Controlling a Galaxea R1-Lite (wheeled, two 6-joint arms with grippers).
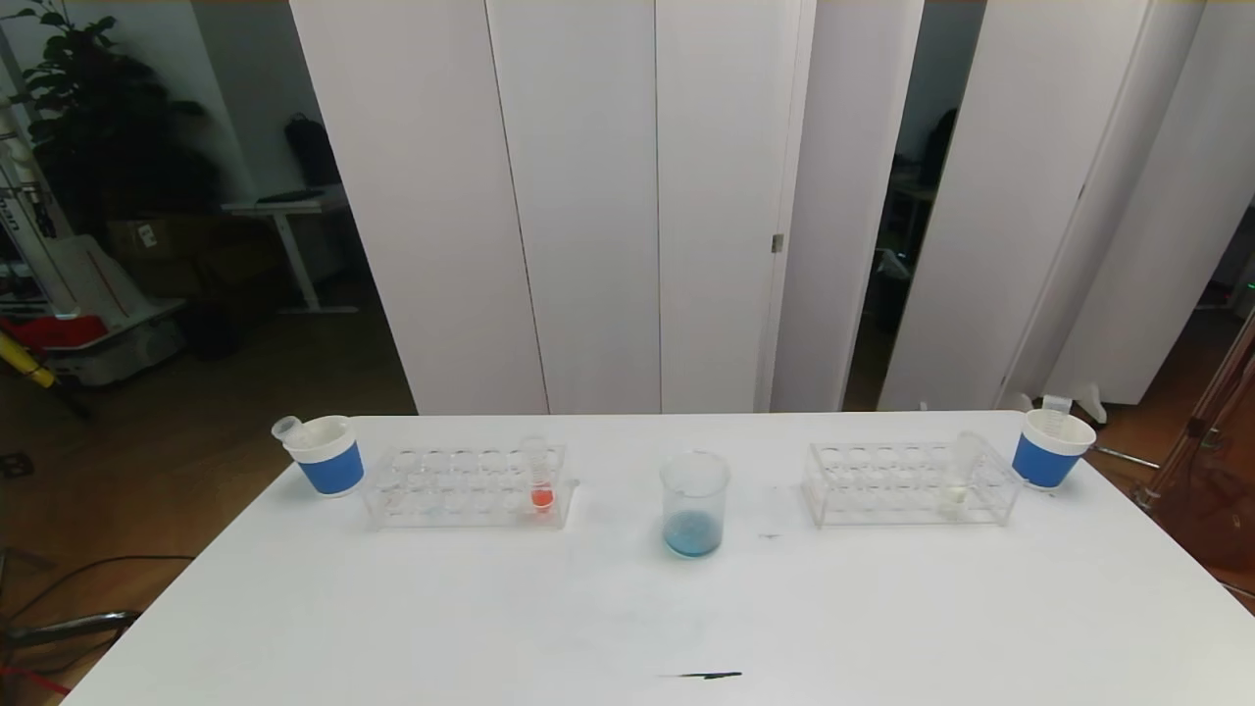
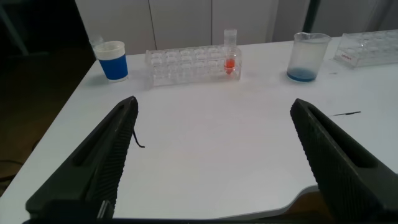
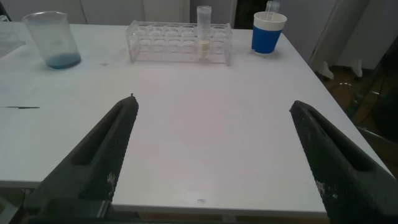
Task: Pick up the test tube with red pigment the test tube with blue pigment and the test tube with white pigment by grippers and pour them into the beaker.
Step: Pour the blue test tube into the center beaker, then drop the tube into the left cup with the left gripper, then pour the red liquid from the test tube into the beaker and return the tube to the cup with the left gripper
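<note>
Nearest you, left gripper (image 2: pixel 211 162) and right gripper (image 3: pixel 211 162) hover wide open, holding nothing. Farther off, the clear glass beaker (image 1: pixel 694 505) holds blue liquid. Beyond, the red-pigment tube (image 1: pixel 539 476) and white-pigment tube (image 1: pixel 959 473) stand racked; gripping near their flared rims could tip them.

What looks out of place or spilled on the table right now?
No spill shows. The beaker already holds blue liquid. An empty tube leans askew in the left paper cup. A small dark streak marks the table near its front edge.
</note>
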